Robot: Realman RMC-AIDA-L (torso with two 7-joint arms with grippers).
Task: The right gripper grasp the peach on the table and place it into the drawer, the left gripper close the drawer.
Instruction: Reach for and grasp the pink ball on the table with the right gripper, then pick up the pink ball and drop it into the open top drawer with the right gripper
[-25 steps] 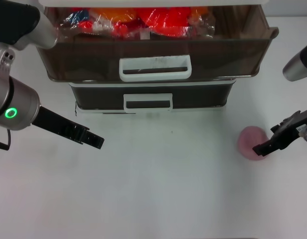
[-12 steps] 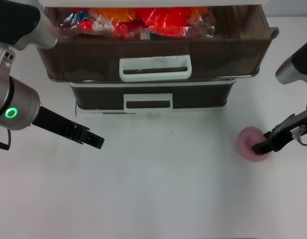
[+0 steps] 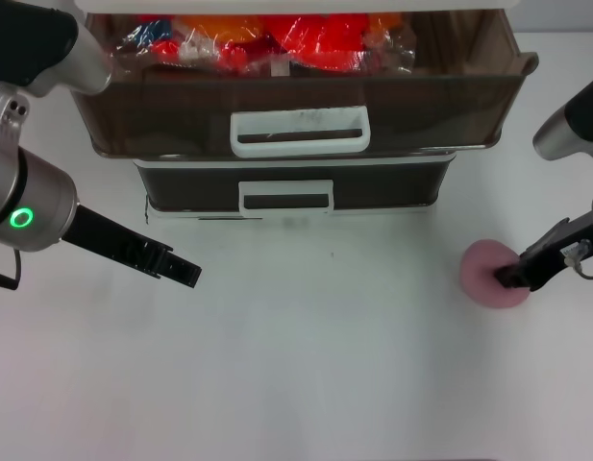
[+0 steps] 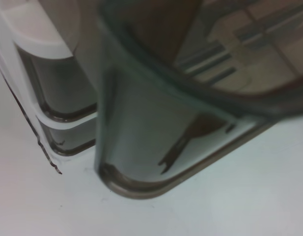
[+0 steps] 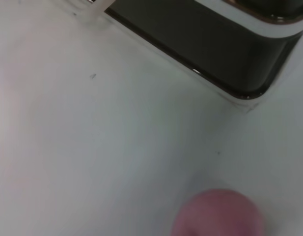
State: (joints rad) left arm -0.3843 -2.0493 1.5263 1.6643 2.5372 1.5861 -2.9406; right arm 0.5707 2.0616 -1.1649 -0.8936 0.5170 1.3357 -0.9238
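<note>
Where the white worktop [image 3: 306, 365] nears its right edge, the peach [image 3: 488, 272] sits round, matte and pink, with the right gripper [image 3: 512, 277] upon it; how far its fingers are spread I cannot tell. The brown translucent drawer [image 3: 306, 110] stands open at the far edge, shiny red packets [image 3: 277, 38] inside, while the left gripper [image 3: 185, 274] hovers near the left edge, its fingers close together on nothing.

We see even, bright overhead light on the plain white table [image 3: 306, 365], with only faint soft shadows. Both wrist views look soft and blurred; the dark brown translucent plastic drawer [image 4: 156, 123] carries pale reflections, and the round pink peach [image 5: 217, 215] sits out of focus.
</note>
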